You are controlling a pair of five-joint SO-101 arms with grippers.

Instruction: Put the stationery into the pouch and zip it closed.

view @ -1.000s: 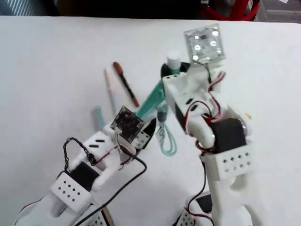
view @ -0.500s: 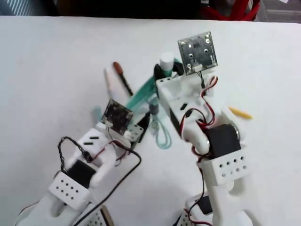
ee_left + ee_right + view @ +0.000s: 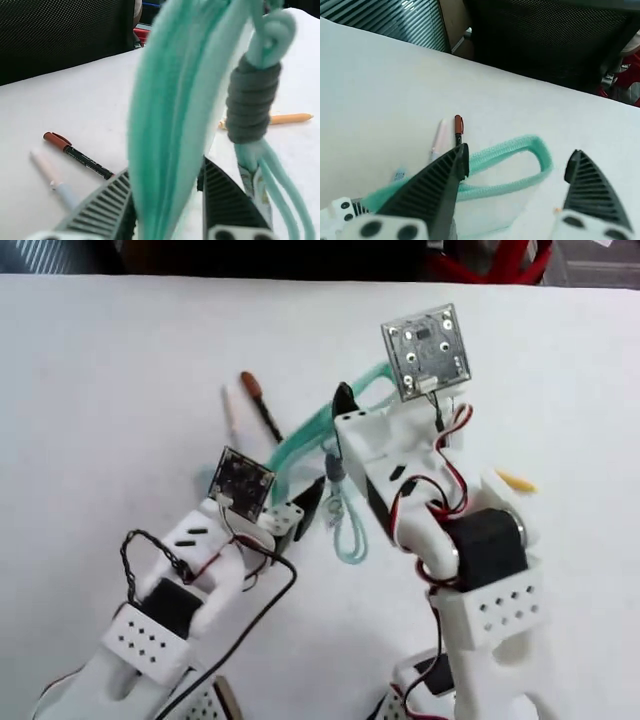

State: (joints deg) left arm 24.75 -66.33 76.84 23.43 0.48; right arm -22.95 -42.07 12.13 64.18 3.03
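Hovering spread over the pouch (image 3: 303, 436) clenched by the left gripper (image 3: 167, 197), the right gripper (image 3: 519, 156) is no longer carrying its white-capped stick, likely dropped inside.

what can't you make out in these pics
- Pouch opening and contents: high view, covered by the right arm; left wrist view, blurred close to the lens.
- Yellow pen: high view, mostly behind the right arm.
- Pink pen: high view, its near end goes under the left arm.

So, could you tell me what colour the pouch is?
The pouch is mint green; left wrist view.
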